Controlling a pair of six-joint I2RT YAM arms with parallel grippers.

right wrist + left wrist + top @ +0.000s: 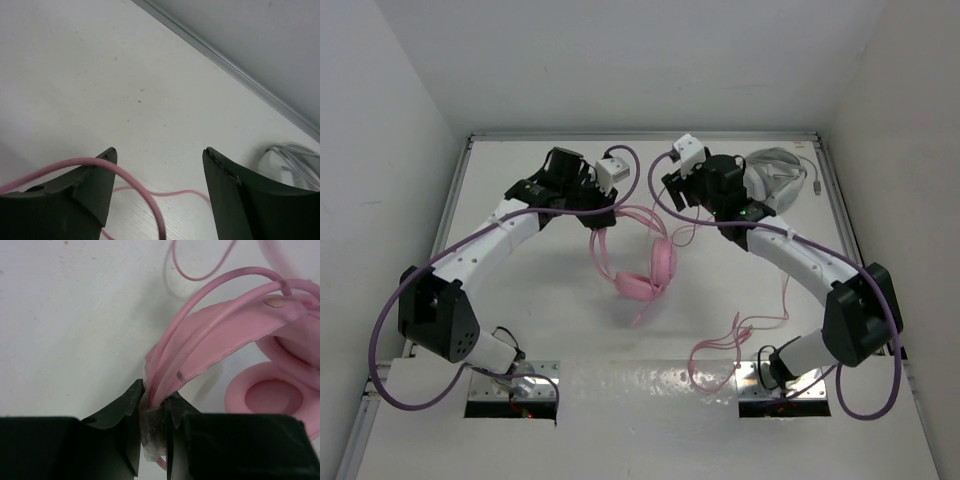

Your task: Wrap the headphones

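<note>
The pink headphones hang mid-table from my left gripper, which is shut on the thin headband; the earcups rest lower right in the left wrist view. The pink cable trails toward the front right in loose loops. My right gripper is open near the back centre, right of the headband. A loop of cable drapes over its left finger and runs between the jaws; nothing is clamped.
Grey-white headphones with a grey cable lie at the back right, behind my right arm, and their edge shows in the right wrist view. The table's back rail is close. Purple arm cables loop beside both arms.
</note>
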